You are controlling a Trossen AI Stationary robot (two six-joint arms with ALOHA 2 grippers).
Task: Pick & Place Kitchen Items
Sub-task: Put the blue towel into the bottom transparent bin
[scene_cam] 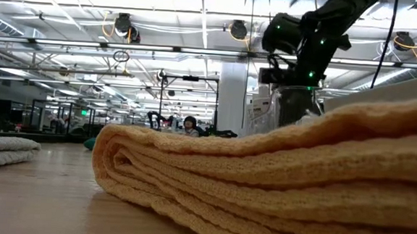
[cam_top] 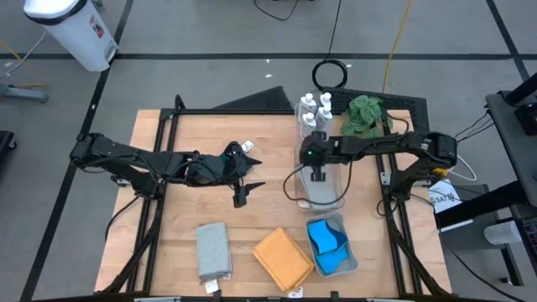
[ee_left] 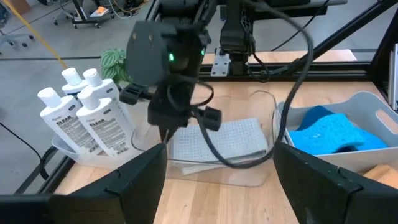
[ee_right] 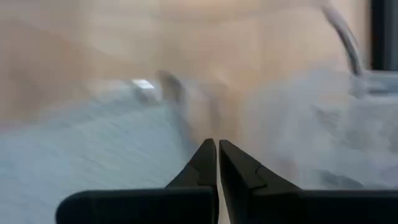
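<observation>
My right gripper (cam_top: 318,174) is shut, its fingers pointing down into the clear bin (cam_top: 336,200), over a folded grey cloth (ee_left: 217,140) that lies flat in it. My left gripper (cam_top: 247,179) is open and empty above the table's middle, beside a dark teal cloth (cam_top: 228,154) that lies partly under its arm. Several white bottles (cam_top: 315,109) stand at the far side, next to the bin. A second grey cloth (cam_top: 213,250) and an orange cloth (cam_top: 284,258) lie flat near the front edge. Blue sponges (cam_top: 327,243) lie in the pale tray. My right gripper's shut fingertips (ee_left: 165,134) come from above at the grey cloth's edge (ee_left: 180,140), near the bin's wall. I cannot tell whether they touch the cloth. Nothing shows between the fingers in the right wrist view (ee_right: 217,149).
A green plant (cam_top: 365,113) stands at the far right, behind the bin. The pale grey-blue tray (cam_top: 351,252) sits at the front right. The orange cloth (scene_cam: 277,179) fills the low view's foreground. Bare wood shows at the table's left (cam_top: 159,226).
</observation>
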